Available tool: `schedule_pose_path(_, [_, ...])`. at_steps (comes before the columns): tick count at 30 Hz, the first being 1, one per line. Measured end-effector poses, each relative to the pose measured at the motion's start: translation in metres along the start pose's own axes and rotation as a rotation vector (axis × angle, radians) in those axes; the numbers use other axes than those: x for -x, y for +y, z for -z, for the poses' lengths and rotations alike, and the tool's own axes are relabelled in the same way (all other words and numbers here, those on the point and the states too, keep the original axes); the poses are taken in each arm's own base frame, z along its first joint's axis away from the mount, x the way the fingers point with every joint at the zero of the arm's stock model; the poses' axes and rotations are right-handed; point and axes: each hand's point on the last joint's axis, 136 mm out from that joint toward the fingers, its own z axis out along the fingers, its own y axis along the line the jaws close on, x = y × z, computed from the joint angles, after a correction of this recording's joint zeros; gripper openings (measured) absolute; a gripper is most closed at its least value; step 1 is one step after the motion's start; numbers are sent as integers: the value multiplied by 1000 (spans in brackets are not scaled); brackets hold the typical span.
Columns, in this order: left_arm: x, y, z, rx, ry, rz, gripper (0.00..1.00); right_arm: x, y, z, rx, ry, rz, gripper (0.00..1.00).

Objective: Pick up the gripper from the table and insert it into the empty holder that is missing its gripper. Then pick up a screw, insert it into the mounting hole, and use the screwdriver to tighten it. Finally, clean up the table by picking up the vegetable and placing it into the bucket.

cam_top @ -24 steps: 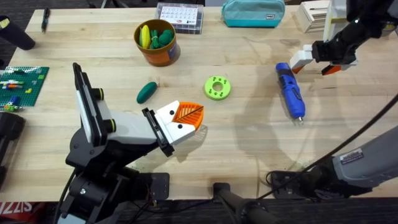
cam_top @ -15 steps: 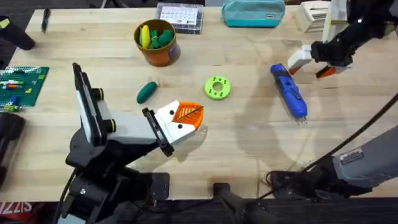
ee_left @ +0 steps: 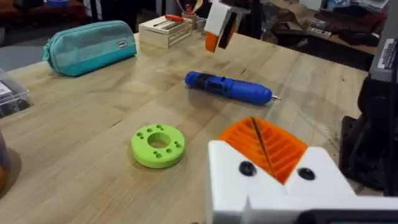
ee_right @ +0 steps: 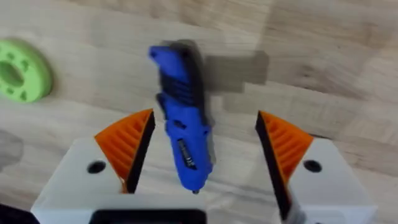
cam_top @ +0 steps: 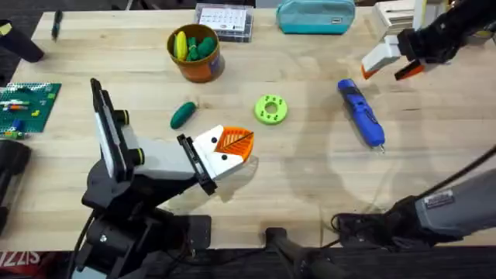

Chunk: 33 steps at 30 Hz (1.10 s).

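The slim blue pen-shaped screwdriver [cam_top: 361, 114] lies flat on the light wooden tabletop [cam_top: 310, 178] toward its right side, held by nothing. The right gripper [cam_top: 393, 61] hovers above it near the far right corner, its white jaws with orange ribbed pads spread wide and empty. The left gripper [cam_top: 230, 153] sits low near the front edge, jaws closed on nothing. The small dark green oval vegetable [cam_top: 183, 114] rests beside a lime-green round disc [cam_top: 270, 109], near the orange-brown bucket [cam_top: 194, 53] at the far edge.
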Motion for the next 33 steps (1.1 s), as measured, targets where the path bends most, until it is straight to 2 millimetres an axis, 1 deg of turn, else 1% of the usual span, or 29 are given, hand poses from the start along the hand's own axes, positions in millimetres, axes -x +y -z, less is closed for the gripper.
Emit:
schedule_pose_path(5, [0, 0, 0, 0, 0, 0, 11, 5, 31, 26, -6, -67, 180, 978])
schedule_pose_path(8, [0, 0, 0, 0, 0, 0, 10, 9, 40, 31, -18, -84, 253, 978])
schedule_pose_path(12, [0, 0, 0, 0, 0, 0, 11, 11, 43, 17, -4, -50, 284, 978])
schedule_pose_path(18, [0, 0, 0, 0, 0, 2, 9, 18, 43, 5, -7, -63, 296, 978])
schedule_pose_path(20, [0, 0, 0, 0, 0, 2, 9, 11, 42, -4, 1, -42, 293, 978])
schedule_pose_path(24, [0, 0, 0, 1, 0, 2, 10, -11, 41, -26, 12, 27, 288, 978])
schedule_pose_path(28, [0, 1, 0, 3, 0, 2, 9, -13, 40, -40, -25, 33, 320, 978])
schedule_pose_path(31, [0, 1, 0, 3, 0, 2, 11, -12, 43, -47, -37, 29, 344, 978])
schedule_pose_path(33, [0, 1, 0, 4, 0, 2, 10, -15, 46, -52, -36, 38, 360, 978])
